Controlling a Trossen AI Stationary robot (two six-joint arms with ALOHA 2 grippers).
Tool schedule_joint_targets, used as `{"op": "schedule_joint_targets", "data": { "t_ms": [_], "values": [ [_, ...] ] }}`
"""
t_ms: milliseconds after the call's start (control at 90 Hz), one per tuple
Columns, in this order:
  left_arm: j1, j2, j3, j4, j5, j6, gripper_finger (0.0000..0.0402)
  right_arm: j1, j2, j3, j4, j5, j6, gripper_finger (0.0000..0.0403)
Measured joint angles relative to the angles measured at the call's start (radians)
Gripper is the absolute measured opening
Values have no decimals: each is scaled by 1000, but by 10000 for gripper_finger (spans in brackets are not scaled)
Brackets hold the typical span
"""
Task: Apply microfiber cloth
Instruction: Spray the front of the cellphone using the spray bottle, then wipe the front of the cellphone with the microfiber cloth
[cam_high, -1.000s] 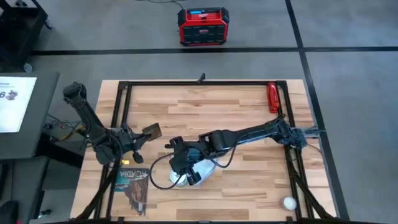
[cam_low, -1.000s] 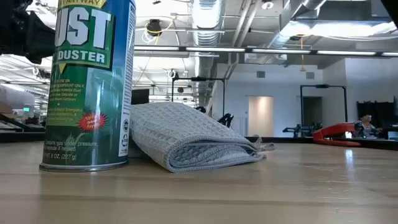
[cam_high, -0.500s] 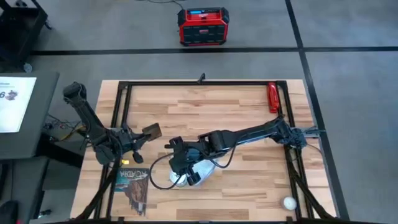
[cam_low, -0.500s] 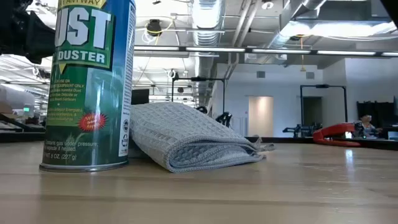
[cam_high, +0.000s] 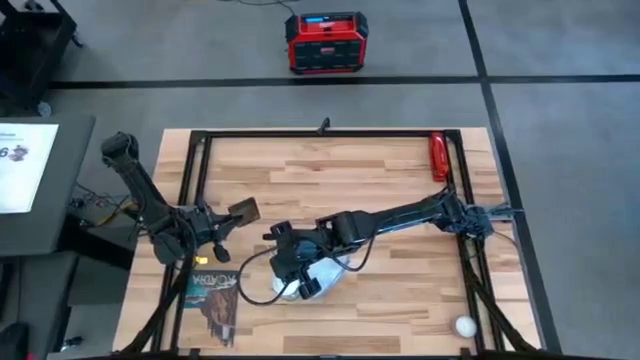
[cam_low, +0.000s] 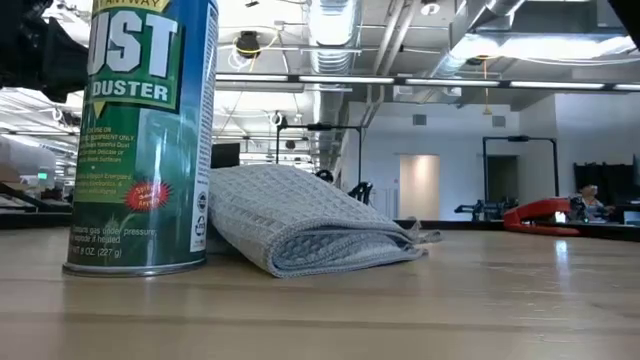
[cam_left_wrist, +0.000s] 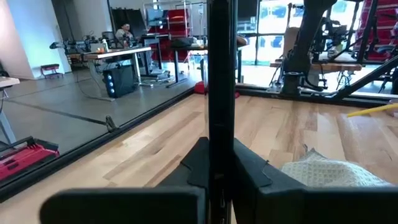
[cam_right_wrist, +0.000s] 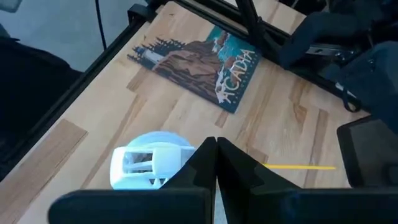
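The microfiber cloth (cam_high: 326, 270) lies from above just beside the right gripper (cam_high: 292, 276), toward its own arm; the left gripper (cam_high: 228, 222) hangs well off to its far side. At table height, the cloth (cam_low: 300, 225) sits folded against a green duster can (cam_low: 140, 130). The left wrist camera shows its fingers clamped on a black phone (cam_left_wrist: 219, 74), with the cloth (cam_left_wrist: 329, 175) near ahead. The right wrist camera shows that gripper (cam_right_wrist: 216, 149) with fingers pressed together and a booklet (cam_right_wrist: 199, 68) ahead.

Even overhead light is falling across my table (cam_high: 400, 180), throwing only faint shadows. In the low view, ceiling lamps (cam_low: 335, 20) are glaring white. My wrist views are blurring on the near fingers; distant windows (cam_left_wrist: 273, 18) are washing out.
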Motion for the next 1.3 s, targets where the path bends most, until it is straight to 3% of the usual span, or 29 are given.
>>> {"op": "schedule_joint_targets", "data": {
  "t_ms": [556,822,1033,1167,1300],
  "values": [
    [42,0,0,21,4,24,9,-14,-3,58,-32,29,-29,0],
    [130,0,10,13,99,28,9,-19,-175,61,-155,371,-61,7],
    [236,0,10,16,255,32,9,-38,-287,60,-488,390,162,27],
    [300,0,10,90,336,112,9,-39,-330,-56,-594,386,277,12],
    [368,0,11,181,428,215,9,-27,-400,-349,-440,306,320,2]
  ]
}}
